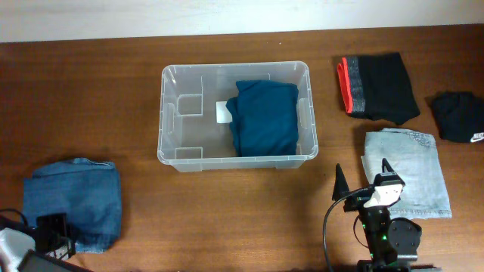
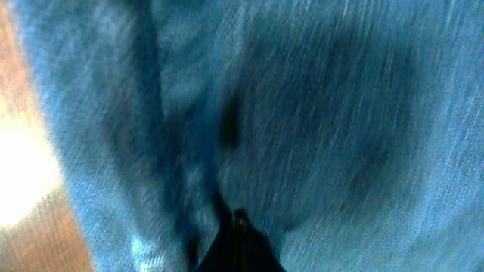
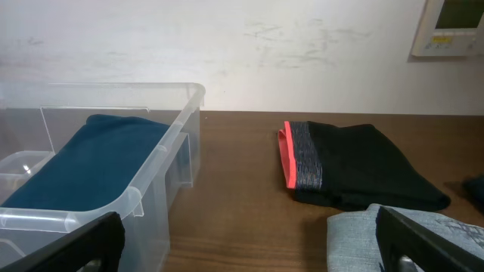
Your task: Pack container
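The container is a clear plastic bin at the table's centre. A folded dark teal garment fills its right half. A folded blue denim garment lies at the front left. My left gripper is at its near-left corner. In the left wrist view the blurred denim fills most of the frame. The left gripper is shut to a point, with the cloth creased into its tip. My right gripper stands open right of the bin, partly over the left edge of a light grey denim garment.
A black garment with a red band lies at the back right, a small black item with a white logo farther right. The wall runs along the table's far edge. The bin's left half holds only a white label.
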`<action>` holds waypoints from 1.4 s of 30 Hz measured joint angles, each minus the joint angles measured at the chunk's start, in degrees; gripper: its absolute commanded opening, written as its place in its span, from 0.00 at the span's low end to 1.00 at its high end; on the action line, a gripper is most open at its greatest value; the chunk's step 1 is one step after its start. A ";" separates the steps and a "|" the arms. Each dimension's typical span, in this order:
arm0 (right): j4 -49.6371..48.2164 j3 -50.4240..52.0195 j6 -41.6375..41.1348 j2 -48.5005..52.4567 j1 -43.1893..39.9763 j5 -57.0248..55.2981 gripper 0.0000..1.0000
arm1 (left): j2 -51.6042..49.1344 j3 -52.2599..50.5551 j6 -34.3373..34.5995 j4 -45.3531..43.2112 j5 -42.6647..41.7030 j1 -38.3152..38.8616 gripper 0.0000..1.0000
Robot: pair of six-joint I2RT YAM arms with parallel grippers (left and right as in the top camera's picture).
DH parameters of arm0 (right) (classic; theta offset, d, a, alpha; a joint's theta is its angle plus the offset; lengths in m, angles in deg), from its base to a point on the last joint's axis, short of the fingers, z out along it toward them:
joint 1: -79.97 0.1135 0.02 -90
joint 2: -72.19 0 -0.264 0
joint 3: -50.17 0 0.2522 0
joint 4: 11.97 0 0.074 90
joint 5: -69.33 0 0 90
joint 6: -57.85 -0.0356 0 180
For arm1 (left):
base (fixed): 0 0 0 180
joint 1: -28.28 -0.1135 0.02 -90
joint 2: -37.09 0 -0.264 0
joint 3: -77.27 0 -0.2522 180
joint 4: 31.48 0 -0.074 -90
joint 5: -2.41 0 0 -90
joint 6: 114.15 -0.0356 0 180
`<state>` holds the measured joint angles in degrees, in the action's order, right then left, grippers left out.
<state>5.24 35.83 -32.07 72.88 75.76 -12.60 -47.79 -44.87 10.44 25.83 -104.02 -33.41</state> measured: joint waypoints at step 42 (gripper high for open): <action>-0.02 0.00 -0.02 0.00 0.00 0.00 0.99 | -8.04 2.91 2.73 -22.56 -9.16 17.64 0.01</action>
<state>5.21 35.83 -32.10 72.88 75.76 -12.60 -55.83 -41.96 13.17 3.27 -113.18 -15.77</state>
